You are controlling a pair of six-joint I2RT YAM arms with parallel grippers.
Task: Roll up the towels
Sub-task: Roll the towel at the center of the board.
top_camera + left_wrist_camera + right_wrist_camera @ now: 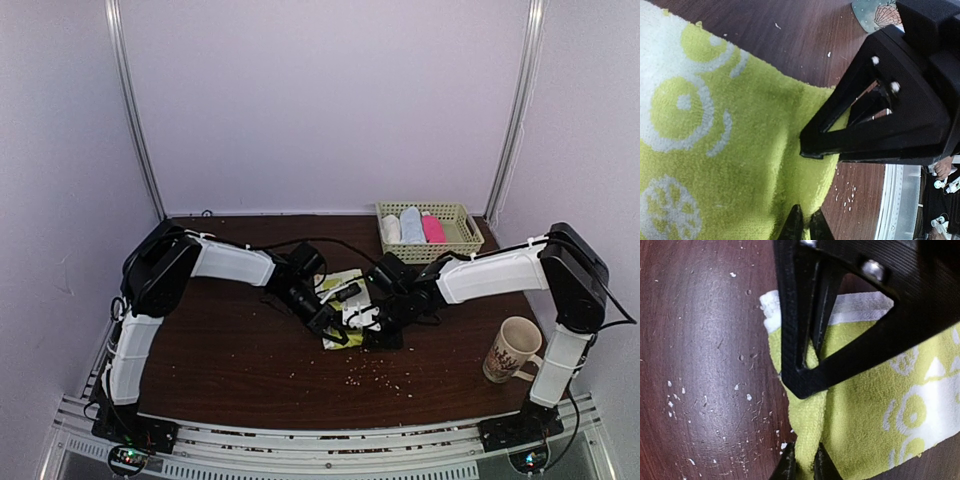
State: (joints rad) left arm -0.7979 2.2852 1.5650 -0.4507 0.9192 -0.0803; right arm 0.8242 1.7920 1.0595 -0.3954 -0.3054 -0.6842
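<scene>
Yellow-green towel (865, 390) — pinched, mug (512, 348) print unreadable

Dark brown table (230, 350) speckled with pale crumbs (375, 375), patterned cream mug (510, 350) near its right edge, beige mesh basket (466, 232) at the back — white cloth roll (391, 229) and light-blue cloth roll (412, 225) side by side inside
</scene>
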